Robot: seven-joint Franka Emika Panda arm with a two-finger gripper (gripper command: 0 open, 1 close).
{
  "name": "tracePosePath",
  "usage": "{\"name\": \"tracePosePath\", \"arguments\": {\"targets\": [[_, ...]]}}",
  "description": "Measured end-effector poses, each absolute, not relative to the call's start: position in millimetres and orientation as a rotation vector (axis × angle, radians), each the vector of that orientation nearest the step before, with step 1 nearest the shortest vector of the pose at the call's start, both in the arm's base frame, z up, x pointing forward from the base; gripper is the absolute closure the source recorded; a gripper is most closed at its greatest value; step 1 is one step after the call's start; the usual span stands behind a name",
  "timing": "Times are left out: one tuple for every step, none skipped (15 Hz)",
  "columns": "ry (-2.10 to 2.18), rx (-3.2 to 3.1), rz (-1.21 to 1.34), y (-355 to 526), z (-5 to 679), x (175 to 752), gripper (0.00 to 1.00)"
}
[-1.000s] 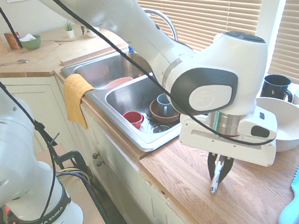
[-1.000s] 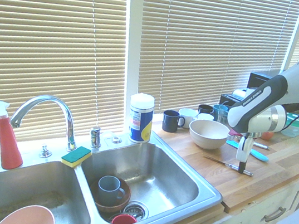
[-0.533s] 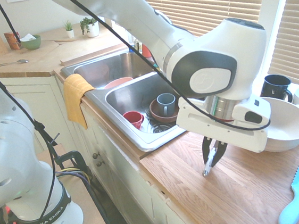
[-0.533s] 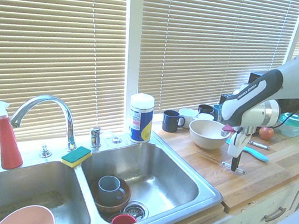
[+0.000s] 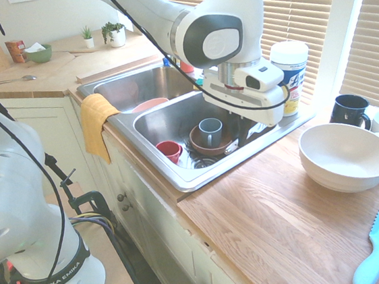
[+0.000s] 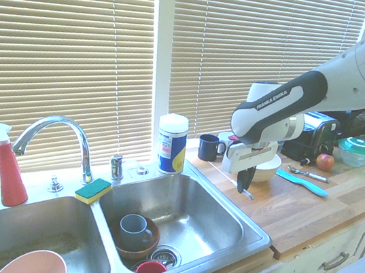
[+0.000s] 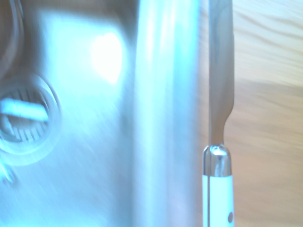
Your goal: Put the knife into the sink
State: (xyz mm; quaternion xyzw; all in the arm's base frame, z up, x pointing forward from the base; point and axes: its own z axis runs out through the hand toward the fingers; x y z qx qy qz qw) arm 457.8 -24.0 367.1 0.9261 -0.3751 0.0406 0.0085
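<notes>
Gripping the slim white-handled silver knife [image 6: 229, 179], my gripper [image 6: 244, 185] hangs at the steel sink's rim [image 6: 252, 224]; grey mug [image 6: 133, 227] and red cup [image 5: 168, 149] crowd the drain.

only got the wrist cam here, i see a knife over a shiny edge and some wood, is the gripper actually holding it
Observer: Yes. The second exterior view shows the gripper shut on the knife, which lies about level across the fingers.
Operator: am i over the basin yet
Observer: Not quite. The gripper hangs high above the sink, roughly over its rim on the counter side, and nothing is lowered in.
Operator: anything in the basin to avoid
Observer: A mug standing in a brown bowl and a red cup sit around the drain. The part of the basin nearer the gripper looks bare.
</notes>
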Motion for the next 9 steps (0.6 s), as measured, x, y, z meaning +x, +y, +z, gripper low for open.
{"name": "tracePosePath", "arguments": {"targets": [[-1.201, 2.878, 0.138, 8, 361, 458, 1.0], [-1.221, 2.865, 0.144, 39, 355, 457, 1.0], [-1.242, 2.852, 0.155, 67, 347, 456, 1.0], [-1.263, 2.837, 0.17, 89, 338, 455, 1.0], [-1.287, 2.824, 0.183, 107, 326, 454, 1.0], [-1.307, 2.817, 0.19, 118, 313, 455, 1.0], [-1.319, 2.818, 0.198, 125, 300, 456, 1.0], [-1.318, 2.829, 0.206, 130, 285, 458, 1.0], [-1.312, 2.844, 0.209, 134, 269, 460, 1.0]]}}
